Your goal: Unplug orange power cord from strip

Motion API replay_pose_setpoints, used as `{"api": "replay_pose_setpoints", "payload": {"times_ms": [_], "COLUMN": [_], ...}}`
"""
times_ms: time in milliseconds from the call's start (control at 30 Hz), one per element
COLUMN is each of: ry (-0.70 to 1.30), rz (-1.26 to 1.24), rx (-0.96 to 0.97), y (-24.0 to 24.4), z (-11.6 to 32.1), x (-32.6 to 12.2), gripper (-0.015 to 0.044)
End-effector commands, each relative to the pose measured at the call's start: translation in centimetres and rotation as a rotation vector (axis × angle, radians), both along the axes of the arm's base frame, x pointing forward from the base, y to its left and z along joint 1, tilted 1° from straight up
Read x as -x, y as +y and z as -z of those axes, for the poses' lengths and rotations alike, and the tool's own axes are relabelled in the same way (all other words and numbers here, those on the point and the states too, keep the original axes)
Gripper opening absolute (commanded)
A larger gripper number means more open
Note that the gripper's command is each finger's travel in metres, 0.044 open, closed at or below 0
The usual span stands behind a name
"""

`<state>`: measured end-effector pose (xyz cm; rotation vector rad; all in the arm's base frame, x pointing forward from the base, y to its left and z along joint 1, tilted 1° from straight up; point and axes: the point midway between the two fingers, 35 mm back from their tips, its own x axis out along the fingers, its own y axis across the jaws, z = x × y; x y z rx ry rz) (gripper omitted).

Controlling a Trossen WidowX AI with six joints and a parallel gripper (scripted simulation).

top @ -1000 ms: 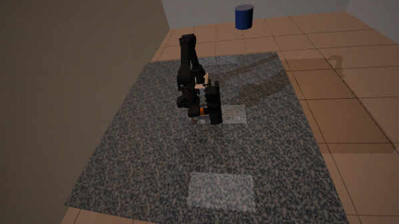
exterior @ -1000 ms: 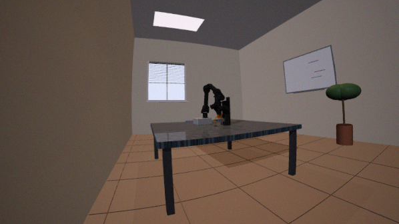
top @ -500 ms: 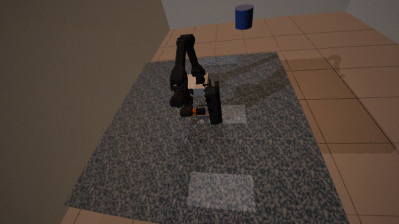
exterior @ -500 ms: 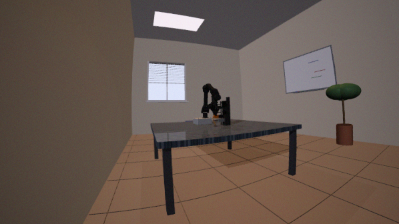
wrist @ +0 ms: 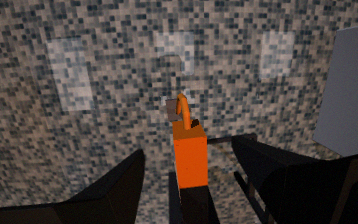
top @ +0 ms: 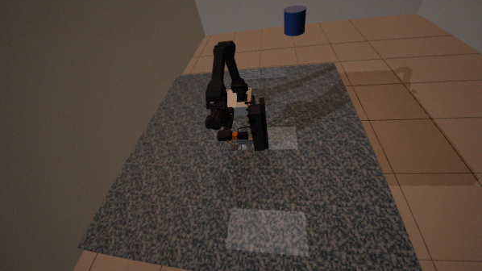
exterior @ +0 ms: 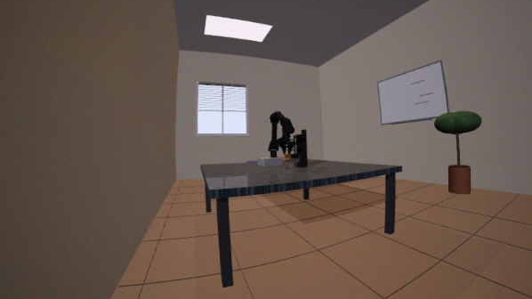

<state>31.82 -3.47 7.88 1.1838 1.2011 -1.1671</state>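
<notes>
The speckled grey table [top: 161, 195] carried the black arm [top: 219, 82], bent down over the upright black power strip [top: 259, 124] near the table's middle. From the wrist view the gripper [wrist: 190, 175] stood wide, a gap showing between each dark finger [wrist: 117, 187] and the orange plug [wrist: 190, 157], so it gripped nothing. The plug sat between the fingers, its orange cord [wrist: 183, 107] curling away toward the tabletop.
</notes>
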Motion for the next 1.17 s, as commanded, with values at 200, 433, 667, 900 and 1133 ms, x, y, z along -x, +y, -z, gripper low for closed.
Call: {"api": "replay_pose_setpoints", "payload": {"times_ms": [200,433,667,900,1133], "ry": [-0.001,-0.001,-0.001,-0.001,-0.001], "rz": [0.002,0.002,0.002,0.002,0.002], "rx": [0.011,0.011,0.011,0.011,0.011], "y": [-6.0,-6.0,-6.0,-6.0,-6.0], "z": [-1.3,-1.3,-1.3,-1.3,-1.3], "x": [-0.2,-0.2,-0.2,-0.2,-0.2], "gripper": [0.044,0.044,0.044,0.044,0.044]}}
